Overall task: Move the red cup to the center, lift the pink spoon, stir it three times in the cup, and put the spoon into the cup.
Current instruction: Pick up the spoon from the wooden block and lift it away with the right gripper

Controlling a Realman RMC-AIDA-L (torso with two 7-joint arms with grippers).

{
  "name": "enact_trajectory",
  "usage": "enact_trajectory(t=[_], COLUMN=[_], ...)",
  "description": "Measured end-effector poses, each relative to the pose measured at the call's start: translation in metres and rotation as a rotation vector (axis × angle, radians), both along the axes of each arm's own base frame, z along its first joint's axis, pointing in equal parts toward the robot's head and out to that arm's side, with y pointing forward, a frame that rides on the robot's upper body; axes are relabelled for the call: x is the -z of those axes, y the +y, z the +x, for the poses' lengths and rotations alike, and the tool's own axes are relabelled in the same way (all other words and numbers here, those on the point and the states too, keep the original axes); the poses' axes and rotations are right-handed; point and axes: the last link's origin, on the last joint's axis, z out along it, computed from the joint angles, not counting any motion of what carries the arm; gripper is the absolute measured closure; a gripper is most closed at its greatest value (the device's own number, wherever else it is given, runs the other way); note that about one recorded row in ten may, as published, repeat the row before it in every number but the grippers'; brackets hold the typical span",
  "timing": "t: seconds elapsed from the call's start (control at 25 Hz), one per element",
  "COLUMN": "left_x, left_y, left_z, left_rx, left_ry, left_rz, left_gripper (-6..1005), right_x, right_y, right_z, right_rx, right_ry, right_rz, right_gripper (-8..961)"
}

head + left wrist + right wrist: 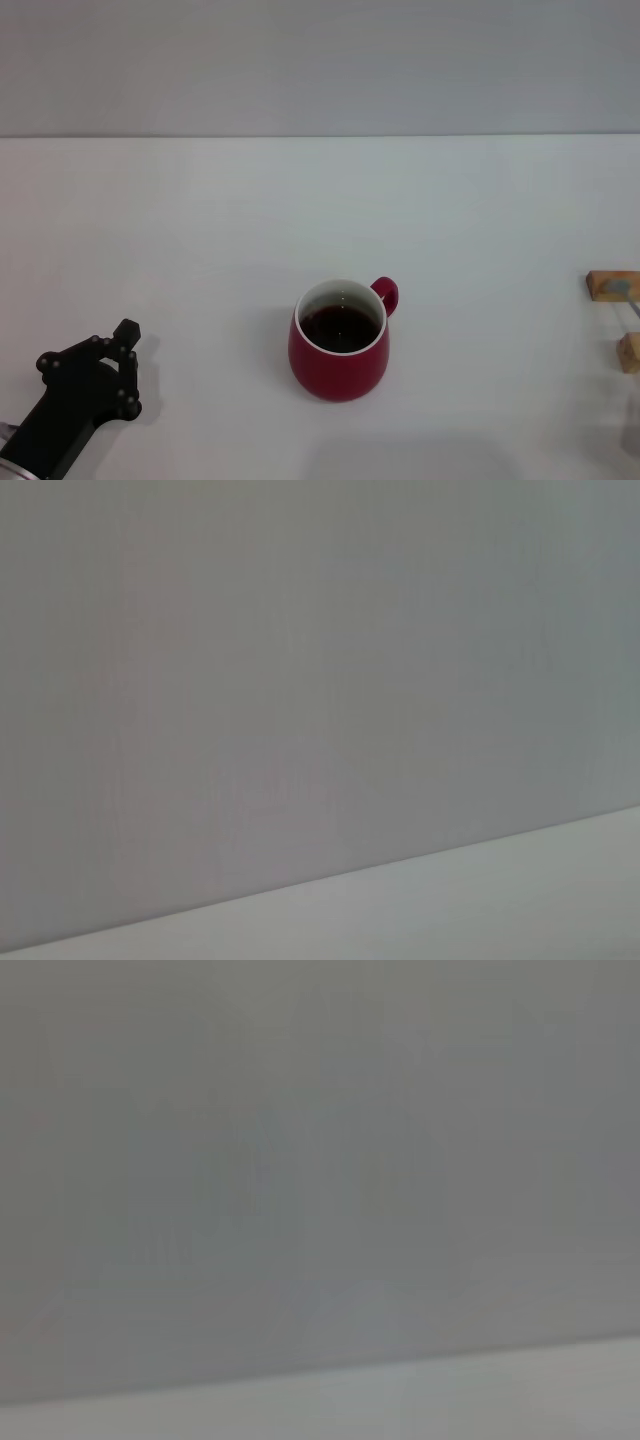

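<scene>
The red cup (339, 345) stands upright near the middle of the white table (200, 230), with dark liquid inside and its small handle turned to the back right. Of the pink spoon (620, 290) only a slim greyish stem shows, lying on a tan block at the far right edge. My left gripper (124, 342) rests low at the front left, well apart from the cup and holding nothing that I can see. The right gripper is out of view. Both wrist views show only a grey wall and a strip of table.
Two small tan wooden blocks (612, 284) (629, 353) sit at the right edge of the table. A grey wall (320, 60) rises behind the table's far edge.
</scene>
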Motion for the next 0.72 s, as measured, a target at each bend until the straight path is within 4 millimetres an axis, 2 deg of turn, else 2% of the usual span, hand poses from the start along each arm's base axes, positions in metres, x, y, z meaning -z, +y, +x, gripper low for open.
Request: enact_trajectory(t=[0.24,0.72], left_x=[0.0,-0.002], left_y=[0.0,0.0], left_z=[0.0,0.003], left_rx=[0.001,0.021], left_ry=[-0.001,-0.009], left_rz=[0.001,0.012], left_gripper=[1001,1001], right_x=[-0.009,-0.024], right_y=[0.002,0.019], right_z=[-0.016,-0.05], right_rx=[-0.1,-0.307], right_ry=[0.015,0.073], right_rz=[0.061,0.102], right_gripper=[900,935])
